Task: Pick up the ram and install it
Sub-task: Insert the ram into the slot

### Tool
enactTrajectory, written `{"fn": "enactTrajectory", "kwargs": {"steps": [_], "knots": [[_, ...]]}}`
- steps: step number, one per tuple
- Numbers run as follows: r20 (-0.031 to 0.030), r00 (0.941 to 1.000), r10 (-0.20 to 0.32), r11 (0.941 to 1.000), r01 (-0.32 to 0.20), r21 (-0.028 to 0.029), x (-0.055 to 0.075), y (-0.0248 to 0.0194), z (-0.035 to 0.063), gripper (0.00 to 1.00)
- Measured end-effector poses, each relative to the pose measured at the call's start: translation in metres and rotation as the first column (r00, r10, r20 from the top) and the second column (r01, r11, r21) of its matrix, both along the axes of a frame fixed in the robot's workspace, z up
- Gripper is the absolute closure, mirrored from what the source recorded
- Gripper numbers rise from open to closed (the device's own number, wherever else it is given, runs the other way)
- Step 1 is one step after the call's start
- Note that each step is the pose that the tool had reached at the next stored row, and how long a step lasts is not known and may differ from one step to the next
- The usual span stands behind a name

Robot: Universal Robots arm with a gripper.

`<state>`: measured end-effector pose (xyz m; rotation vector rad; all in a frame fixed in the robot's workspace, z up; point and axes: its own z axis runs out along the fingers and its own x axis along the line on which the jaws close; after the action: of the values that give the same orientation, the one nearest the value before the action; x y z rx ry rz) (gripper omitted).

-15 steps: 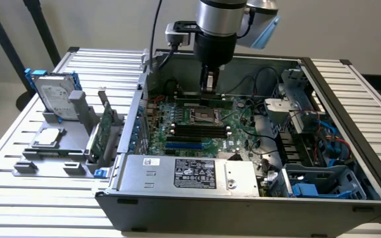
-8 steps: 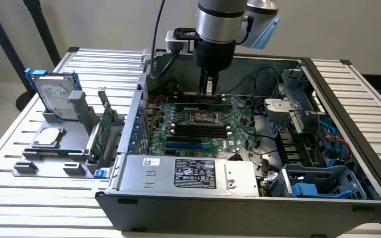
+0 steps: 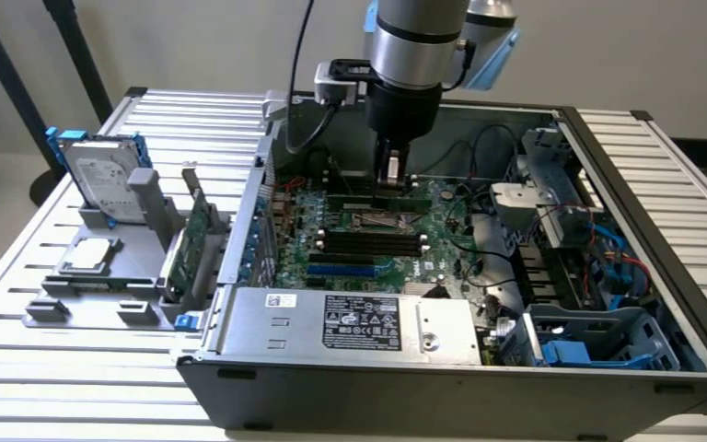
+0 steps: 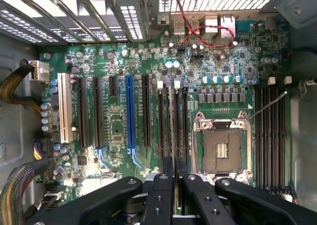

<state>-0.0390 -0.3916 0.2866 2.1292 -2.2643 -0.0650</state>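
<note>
- At the exterior view's left, a grey plastic fixture (image 3: pixel 133 285) stands on the slatted metal table (image 3: pixel 34 368). It holds an upright silver hard drive (image 3: pixel 102 180), a flat square silver processor chip (image 3: pixel 89 256) and a tall green expansion card with a metal bracket (image 3: pixel 194 244). None of these is the task's thing.
- Next comes the open grey metal computer case (image 3: pixel 452 387). A silver power supply box with a black label (image 3: pixel 353 322) sits along its near wall, and the green motherboard (image 3: pixel 329 267) (image 4: pixel 119 126) lies flat inside.
- The black two-fingered gripper (image 3: pixel 390 175) (image 4: pixel 170 185) reaches down into the case, close over the board.
- Its fingers stand narrow, pinched on the ram (image 3: pixel 372 199) (image 4: pixel 172 126), a long thin green circuit-board stick with black chips. The wrist view shows the stick edge-on between the fingers.
- The ram hangs in line with the long black memory slots, just beside the square metal processor socket (image 3: pixel 385 219) (image 4: pixel 223 148).
- A second bank of black memory slots (image 3: pixel 372 241) (image 4: pixel 270 136) lies empty on the socket's other side.
- At the exterior view's right, a grey drive cage with blue plastic clips (image 3: pixel 587 341) fills that end of the case.
- Progress, as I judge it: the pick-up is done and the stick is brought to a slot. Whether it is pressed home and latched cannot be told, so seating and release look not yet done.
</note>
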Motion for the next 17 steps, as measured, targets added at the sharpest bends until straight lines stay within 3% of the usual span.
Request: {"fn": "enactTrajectory", "kwargs": {"steps": [17], "knots": [[-0.001,0.9995,-0.033,0.9995,0.033,-0.0001,0.0,-0.0067,-0.0278,0.86]]}}
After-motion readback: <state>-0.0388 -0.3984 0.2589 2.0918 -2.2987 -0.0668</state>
